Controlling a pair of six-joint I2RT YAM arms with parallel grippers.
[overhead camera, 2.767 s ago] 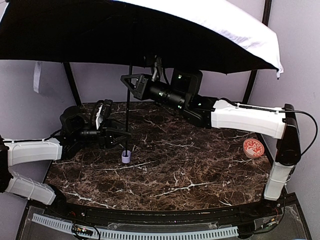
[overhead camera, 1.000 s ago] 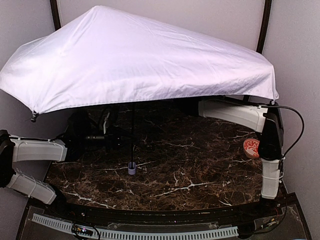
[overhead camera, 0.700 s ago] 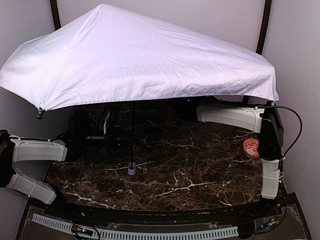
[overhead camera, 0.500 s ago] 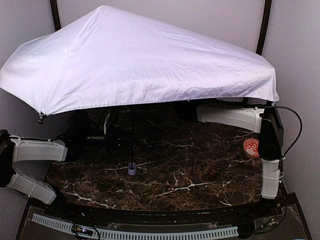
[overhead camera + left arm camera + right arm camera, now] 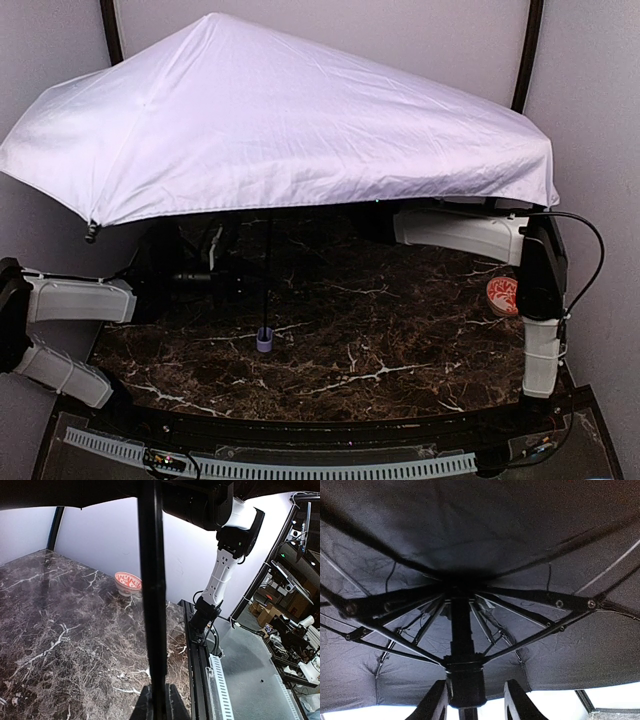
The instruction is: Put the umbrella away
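You see the umbrella (image 5: 300,110) fully open, and its pale canopy spreads across the upper half of the top view and hides your right wrist under it. Its thin black shaft (image 5: 266,280) stands almost upright below the canopy, and the small lavender handle (image 5: 264,340) at the lower end rests on the dark marble worktop (image 5: 400,350), a little left of the middle. Your left claw (image 5: 159,705) is pressed together on this shaft: in the left wrist view the shaft rises straight up from between the two fingers, and there is no gap on either side. In the top view this claw lies in the shadow under the canopy, left of the shaft and well above the handle. Your right claw (image 5: 476,682) looks up into the black lining from below, where the ribs (image 5: 530,600) fan out from the centre. Its fingers (image 5: 517,702) are spread on the two sides of the black runner (image 5: 465,682); the left finger seems to touch the runner, and between the runner and the right finger you see a strip of light. The white right arm (image 5: 470,232) reaches in under the right edge of the canopy. A small red-and-white patterned bowl (image 5: 506,296) sits on the worktop at the right edge, near the right arm's upright link and well apart from the handle.
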